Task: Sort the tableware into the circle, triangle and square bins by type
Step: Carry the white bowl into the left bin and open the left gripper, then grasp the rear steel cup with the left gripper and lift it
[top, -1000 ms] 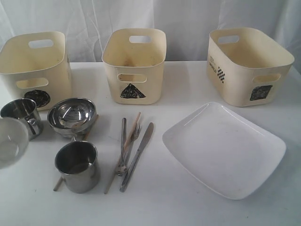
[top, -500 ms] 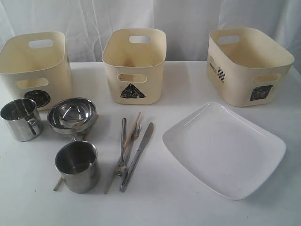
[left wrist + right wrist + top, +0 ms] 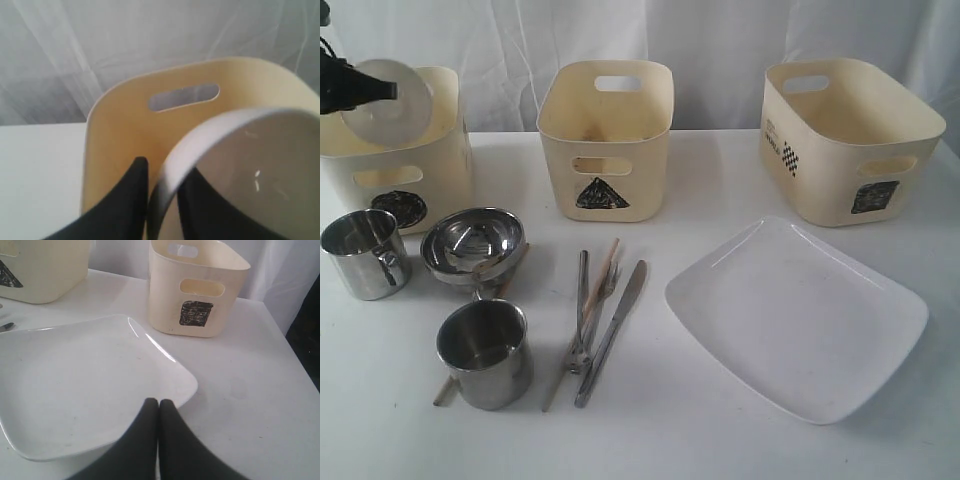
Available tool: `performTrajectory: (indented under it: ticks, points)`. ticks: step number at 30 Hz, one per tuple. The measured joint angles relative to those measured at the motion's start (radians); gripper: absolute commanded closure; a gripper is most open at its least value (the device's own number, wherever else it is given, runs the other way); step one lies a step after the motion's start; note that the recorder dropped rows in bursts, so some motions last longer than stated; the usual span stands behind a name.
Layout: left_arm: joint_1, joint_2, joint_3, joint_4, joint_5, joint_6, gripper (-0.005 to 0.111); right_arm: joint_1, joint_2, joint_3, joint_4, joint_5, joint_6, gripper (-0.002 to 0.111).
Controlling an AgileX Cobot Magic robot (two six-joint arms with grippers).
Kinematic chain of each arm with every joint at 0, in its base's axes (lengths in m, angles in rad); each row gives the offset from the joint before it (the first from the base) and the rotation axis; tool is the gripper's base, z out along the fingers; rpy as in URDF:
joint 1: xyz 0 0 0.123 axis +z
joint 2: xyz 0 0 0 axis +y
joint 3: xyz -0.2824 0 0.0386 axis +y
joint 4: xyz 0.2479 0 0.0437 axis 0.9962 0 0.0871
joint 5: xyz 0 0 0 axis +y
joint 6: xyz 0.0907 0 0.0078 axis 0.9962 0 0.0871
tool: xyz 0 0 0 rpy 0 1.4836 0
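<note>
The left pincer [image 3: 166, 170] hangs over the cream plastic circle bin [image 3: 432, 165] at the tabletop's far left corner. Its fingers [image 3: 132, 200] straddle the rim of a tilted round white bowl [image 3: 388, 100] and hold it. The right pincer [image 3: 159, 407] is clenched and empty in front of the large white rounded-square plate [image 3: 75, 385], which lies toward the right edge, nearer than the cream square bin [image 3: 167, 300]. By the left edge stand nested steel bowls [image 3: 472, 245] between two steel mugs [image 3: 362, 255], well apart from the plate.
</note>
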Motion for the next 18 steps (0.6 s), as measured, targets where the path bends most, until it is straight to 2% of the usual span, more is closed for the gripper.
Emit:
performTrajectory:
  ticks: [4,7,10,13,18]
  points:
    - [0.0,0.0,-0.004,0.002,0.043,-0.043,0.047,0.0,0.0,0.0,0.0,0.0,0.0,0.108]
    - [0.0,-0.041,-0.004,0.002,0.109,-0.097,0.048,0.0,0.0,0.0,0.0,0.0,0.0,0.108]
    - [-0.002,-0.129,-0.004,0.002,0.23,-0.115,0.048,0.0,0.0,0.0,0.0,0.0,0.0,0.108]
    - [-0.004,-0.227,-0.011,0.002,0.426,-0.118,0.048,0.0,0.0,0.0,0.0,0.0,0.0,0.108]
    - [-0.006,-0.314,-0.012,-0.017,0.899,0.028,0.048,0.0,0.0,0.0,0.0,0.0,0.0,0.108]
